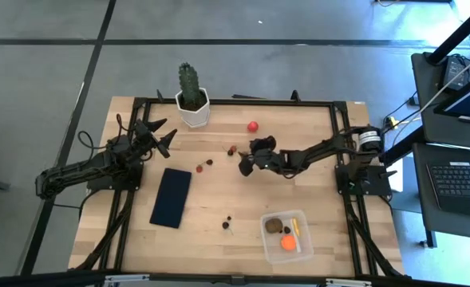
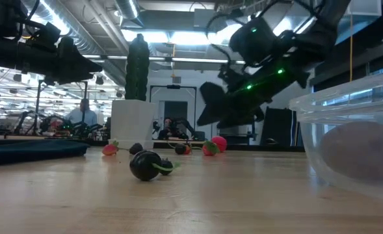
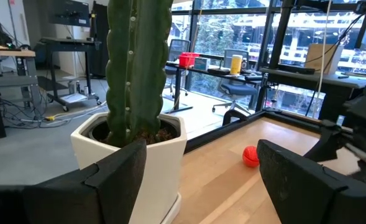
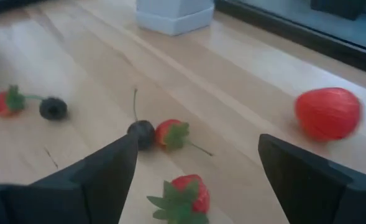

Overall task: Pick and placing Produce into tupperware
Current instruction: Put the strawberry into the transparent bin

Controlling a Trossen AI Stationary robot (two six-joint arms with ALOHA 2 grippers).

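The clear tupperware (image 1: 286,237) stands at the near right of the table and holds an orange ball (image 1: 287,242), a brown piece (image 1: 274,226) and a thin yellow piece (image 1: 297,229). A red ball (image 1: 253,126) lies at the far middle. Two small strawberries (image 4: 172,134) (image 4: 187,194) and a dark berry (image 4: 141,132) lie just below and ahead of my right gripper (image 4: 196,150), which is open and slants down over the table's middle (image 1: 250,156). Another strawberry (image 4: 5,102) and berry (image 4: 53,108) lie farther toward the table's left. Dark berries (image 1: 228,223) lie near the front. My left gripper (image 1: 166,134) waits open beside the cactus.
A green cactus in a white pot (image 1: 191,102) stands at the far edge, close in front of my left gripper (image 3: 200,155). A flat navy rectangle (image 1: 171,197) lies at the left middle. Bare wood lies between the berries and the tupperware (image 2: 357,140).
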